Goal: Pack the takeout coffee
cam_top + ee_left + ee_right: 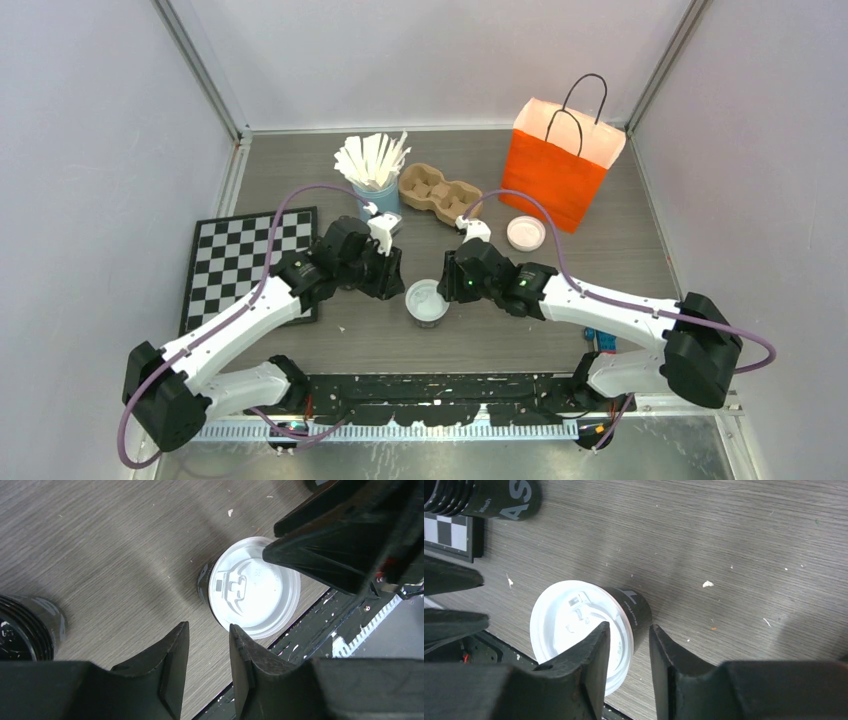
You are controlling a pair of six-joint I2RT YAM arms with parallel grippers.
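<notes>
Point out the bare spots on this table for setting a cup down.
Bare: the strip between the bag and the right arm; the far-left corner between checkerboard and stick cup; the near strip before the centre cup. Crowded: the centre, where the left end effector and right end effector flank that cup, and the carrier row.

Left claw, right claw seemingly ajar

Lidded coffee cup boxed in: left gripper on its left, right gripper on its right. Bare table beyond, up to cup carrier.
</notes>
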